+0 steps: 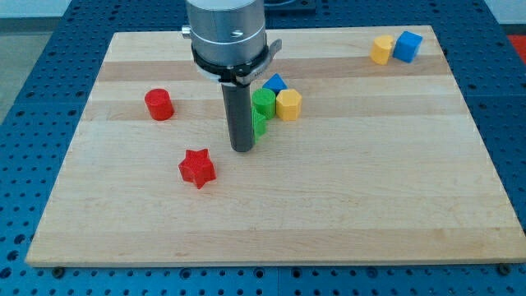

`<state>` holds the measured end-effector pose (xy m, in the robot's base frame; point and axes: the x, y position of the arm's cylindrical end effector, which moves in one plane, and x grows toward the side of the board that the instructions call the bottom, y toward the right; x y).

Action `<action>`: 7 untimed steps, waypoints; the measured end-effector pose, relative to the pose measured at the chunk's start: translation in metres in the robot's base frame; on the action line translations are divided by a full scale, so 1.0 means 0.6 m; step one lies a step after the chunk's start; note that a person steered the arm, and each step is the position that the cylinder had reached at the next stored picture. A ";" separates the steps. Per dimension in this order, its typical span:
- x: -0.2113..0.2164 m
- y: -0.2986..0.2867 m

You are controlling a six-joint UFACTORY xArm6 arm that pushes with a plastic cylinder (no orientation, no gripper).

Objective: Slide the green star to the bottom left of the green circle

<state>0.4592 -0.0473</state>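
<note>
My tip (242,149) rests on the board near the middle. The green star (260,125) is mostly hidden behind the rod; only a green sliver shows at the rod's right edge, touching it. The green circle (264,101) stands just above that sliver, toward the view's top. A blue block (274,82) sits behind the green circle and a yellow block (288,104) touches its right side.
A red star (197,168) lies to the lower left of my tip. A red cylinder (159,104) stands at the left. A yellow block (381,49) and a blue cube (408,46) sit at the top right corner of the wooden board (370,189).
</note>
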 end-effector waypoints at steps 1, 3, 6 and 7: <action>-0.001 0.000; -0.027 0.000; -0.027 -0.002; -0.011 -0.015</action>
